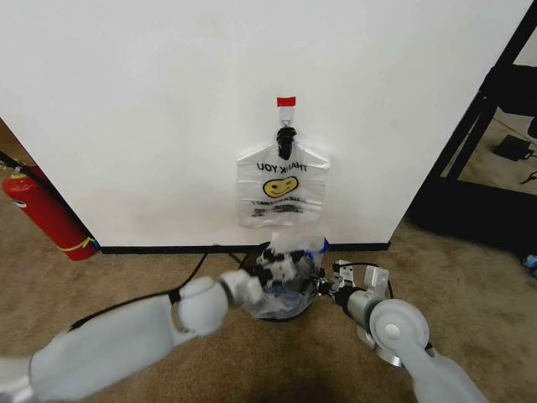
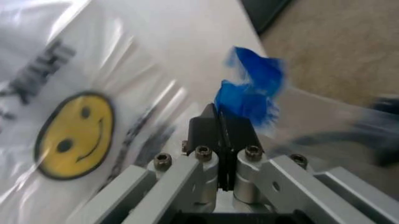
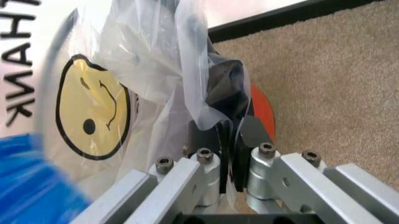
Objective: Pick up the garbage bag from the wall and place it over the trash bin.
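Head view had two bags: a thin translucent white plastic smiley-face bag point(image 1: 281, 186) w/ "THANK YOU" print hung from a black hook point(image 1: 286, 134) on the plain white wall point(image 1: 151, 117), under a small red tape strip point(image 1: 286, 102), directly above the small round black wire-mesh trash bin point(image 1: 285, 294) on the carpet. A second clear plastic bag point(image 1: 289, 252) sat bunched over the bin's mouth. Left claw point(image 1: 279, 270) was raised over the bin's far rim, right claw point(image 1: 333, 287) lower at its right rim. Left wrist view showed the left claw closed, apparently pinching film beside a blue scrap point(image 2: 249, 93). Right wrist view showed the right claw closed on clear film. Judged: the film spanned btwn claws, so the stretch axis ran from the right rim up toward the far rim.
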